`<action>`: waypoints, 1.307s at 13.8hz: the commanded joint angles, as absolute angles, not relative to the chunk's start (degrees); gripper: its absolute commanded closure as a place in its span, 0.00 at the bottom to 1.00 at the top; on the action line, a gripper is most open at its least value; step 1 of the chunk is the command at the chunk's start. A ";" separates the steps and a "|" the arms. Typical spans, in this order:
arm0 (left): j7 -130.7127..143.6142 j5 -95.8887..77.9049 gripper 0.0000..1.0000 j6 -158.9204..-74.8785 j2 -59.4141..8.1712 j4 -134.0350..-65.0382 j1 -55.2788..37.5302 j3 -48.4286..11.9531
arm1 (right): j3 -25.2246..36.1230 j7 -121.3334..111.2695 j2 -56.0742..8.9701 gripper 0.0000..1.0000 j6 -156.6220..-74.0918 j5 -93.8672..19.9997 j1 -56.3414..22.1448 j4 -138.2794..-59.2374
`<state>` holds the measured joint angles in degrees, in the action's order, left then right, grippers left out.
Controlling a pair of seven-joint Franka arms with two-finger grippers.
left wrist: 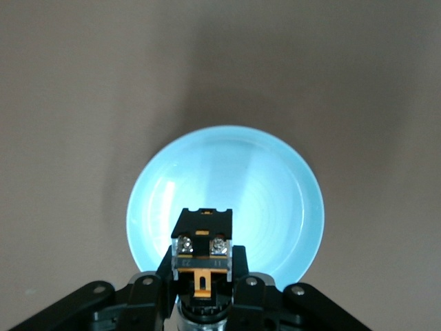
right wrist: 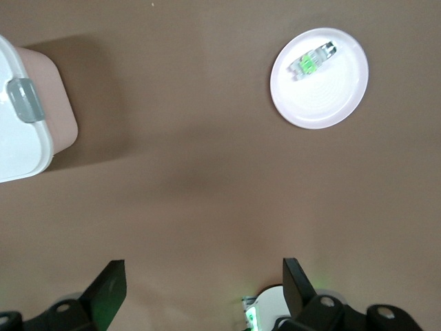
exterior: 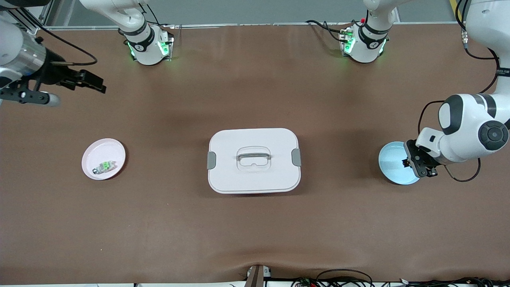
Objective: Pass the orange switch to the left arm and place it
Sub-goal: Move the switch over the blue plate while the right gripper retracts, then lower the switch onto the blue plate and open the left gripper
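Table (exterior: 255, 239) is covered w/ brown mat. Box (exterior: 254, 160) is seen at table centre, white, lid on, grey latches at both ends, clear handle recessed in lid; one corner + latch also caught in right wrist view (right wrist: 24, 103).

Left arm (exterior: 474, 127) is reached in from its base toward its own end of table, wrist bent down over blue plate (exterior: 394, 165). Right arm (exterior: 24, 63) is moving, up at its end of table, well apart from everything.

Blue plate is sat at left arm's end, roughly level w/ box. Pink plate (exterior: 89, 153) is sat at right arm's end, also roughly level w/ box, both well apart from box. Pink plate shown whole in right wrist view (right wrist: 337, 96).

Left gripper (exterior: 412, 162) is held over blue plate, fingers clamped on switch (left wrist: 202, 248). Switch: black body, orange part + two screw terminals visible in left wrist view, held betw. pads above plate (left wrist: 275, 179). It's held clear above plate, not touching it.

Right gripper (exterior: 93, 81) is up over bare mat, fingers (right wrist: 103, 293) spread wide apart, nothing betw. them.

Green switch (exterior: 104, 166) is lain on pink plate, clear body, green top, toward plate's camera-side edge; also seen in right wrist view (right wrist: 311, 58).
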<state>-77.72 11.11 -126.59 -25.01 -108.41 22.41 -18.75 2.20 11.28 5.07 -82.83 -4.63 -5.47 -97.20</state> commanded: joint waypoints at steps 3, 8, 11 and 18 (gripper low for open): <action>-81.65 12.22 1.00 -129.89 -28.21 -109.59 24.17 -19.25 | 1.23 6.15 5.10 0.00 -84.11 -2.37 1.22 -97.21; -81.83 18.10 1.00 -134.56 -28.48 -113.29 24.34 -19.34 | 1.23 1.77 3.34 0.00 -84.02 -1.23 3.60 -93.52; -81.83 18.37 1.00 -137.10 -28.65 -115.13 24.26 -19.25 | 1.23 1.32 3.34 0.00 -84.02 -1.14 3.96 -92.82; -81.91 23.38 1.00 -140.10 -28.48 -118.21 25.05 -19.34 | 1.23 1.32 2.37 0.00 -83.85 -1.23 3.78 -92.02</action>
